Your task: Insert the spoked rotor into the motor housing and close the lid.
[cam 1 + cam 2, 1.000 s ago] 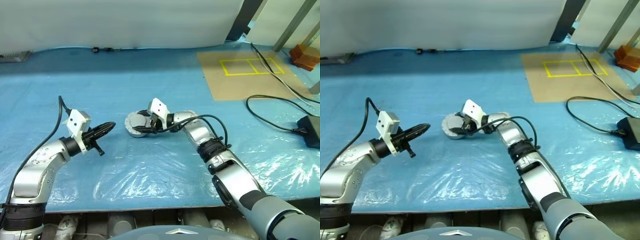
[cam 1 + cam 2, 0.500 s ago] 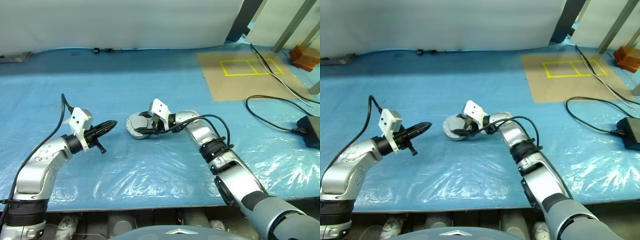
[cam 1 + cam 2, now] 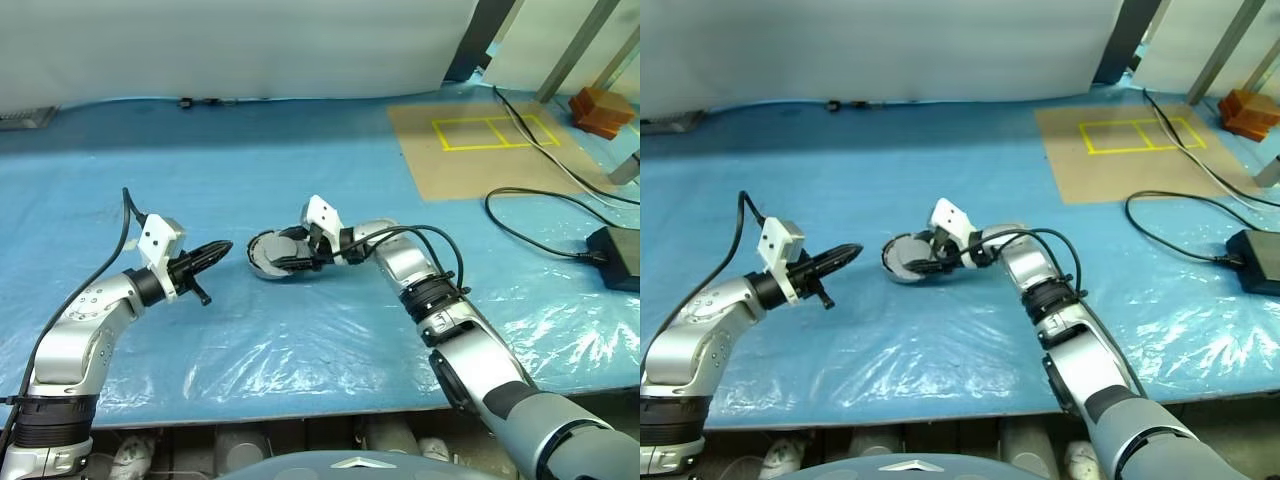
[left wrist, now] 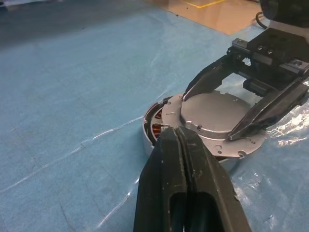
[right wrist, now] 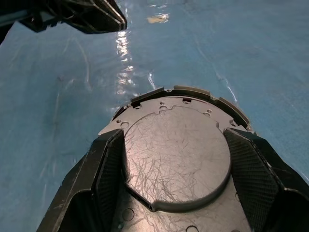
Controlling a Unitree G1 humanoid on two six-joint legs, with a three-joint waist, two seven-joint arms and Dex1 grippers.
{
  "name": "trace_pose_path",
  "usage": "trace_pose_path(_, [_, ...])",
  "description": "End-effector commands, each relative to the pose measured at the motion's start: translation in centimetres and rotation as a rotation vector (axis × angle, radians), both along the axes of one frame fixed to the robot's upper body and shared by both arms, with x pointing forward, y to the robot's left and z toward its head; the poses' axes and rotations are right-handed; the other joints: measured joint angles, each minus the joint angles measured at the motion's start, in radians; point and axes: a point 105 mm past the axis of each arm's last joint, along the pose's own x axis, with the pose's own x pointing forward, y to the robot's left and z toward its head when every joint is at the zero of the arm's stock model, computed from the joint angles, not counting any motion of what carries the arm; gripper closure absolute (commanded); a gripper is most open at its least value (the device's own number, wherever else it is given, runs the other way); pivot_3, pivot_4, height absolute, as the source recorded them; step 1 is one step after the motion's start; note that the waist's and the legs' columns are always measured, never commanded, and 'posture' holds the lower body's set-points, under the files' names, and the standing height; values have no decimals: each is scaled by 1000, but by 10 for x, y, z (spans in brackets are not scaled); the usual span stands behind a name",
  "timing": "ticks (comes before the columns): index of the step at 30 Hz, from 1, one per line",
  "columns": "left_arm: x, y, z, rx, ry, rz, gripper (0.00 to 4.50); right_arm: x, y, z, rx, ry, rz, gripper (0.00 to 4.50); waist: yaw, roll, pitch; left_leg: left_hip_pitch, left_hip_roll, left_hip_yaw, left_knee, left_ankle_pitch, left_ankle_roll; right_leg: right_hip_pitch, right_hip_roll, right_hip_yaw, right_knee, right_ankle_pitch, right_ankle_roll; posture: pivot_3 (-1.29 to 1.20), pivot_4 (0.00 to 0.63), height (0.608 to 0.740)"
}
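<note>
On the blue plastic sheet (image 3: 330, 330) near the middle of the scene, we see the motor housing (image 4: 153, 133) with the lid (image 4: 212, 118) tilted over it, copper windings showing at the gap. Our right gripper (image 4: 239, 104) grasps the lid by its edges, one black finger on each side. To its left, our left gripper (image 3: 215, 251) hovers just beside it, clenched and empty.

The motor housing (image 3: 268, 266) sits on the counter (image 3: 300, 340) between the two claws, with the lid (image 4: 212, 116) tilted on top of it. The right claw (image 3: 283, 259) straddles the lid; the left claw (image 3: 222, 249) hangs just left of the housing.
</note>
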Motion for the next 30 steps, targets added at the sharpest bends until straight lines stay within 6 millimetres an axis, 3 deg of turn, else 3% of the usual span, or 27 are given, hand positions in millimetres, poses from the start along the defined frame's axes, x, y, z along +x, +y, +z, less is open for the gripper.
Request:
trace_pose_path(1, [0, -1, 6, 11, -34, -6, 4500, 4, -1, 20, 104, 38, -18, 1564, 1, 0, 0, 0, 0, 0, 0, 0, 0, -1, 0, 0, 0, 0, 0, 0, 150, 740])
trace_pose_path(5, [0, -1, 5, 9, -31, -4, 4500, 3, -2, 39, 203, 100, 3, 1564, 4, 0, 0, -2, 0, 0, 0, 0, 0, -2, 0, -1, -1, 0, 0, 0, 150, 740])
trace_pose_path(8, [2, -1, 5, 7, -32, -2, 4500, 9, -2, 41, 173, 32, -29, 1564, 5, 0, 0, -4, 0, 0, 0, 1, 0, -3, 0, -1, -2, 0, 0, 0, 150, 740])
trace_pose_path(13, [3, -2, 4, 6, -30, -4, 4500, 11, 8, 13, -7, -132, -55, 1564, 4, 0, 0, -6, 0, 0, 0, 2, 2, -5, 0, -2, -3, 0, 0, 0, 150, 740])
trace_pose_path(17, [3, -3, 3, 7, -26, -6, 4500, 4, 9, -3, -32, -81, -36, 1564, 1, 0, 0, -7, 0, 0, 0, 0, 0, -5, 0, -2, -3, 0, 0, 0, 150, 740])
trace_pose_path(30, [2, -3, 2, 5, -21, -4, 4500, 12, 6, -22, -49, -5, -133, 1564, 0, 0, 0, -3, 0, 0, 0, 0, 0, -1, 0, -1, -1, 0, 0, 0, 150, 740])
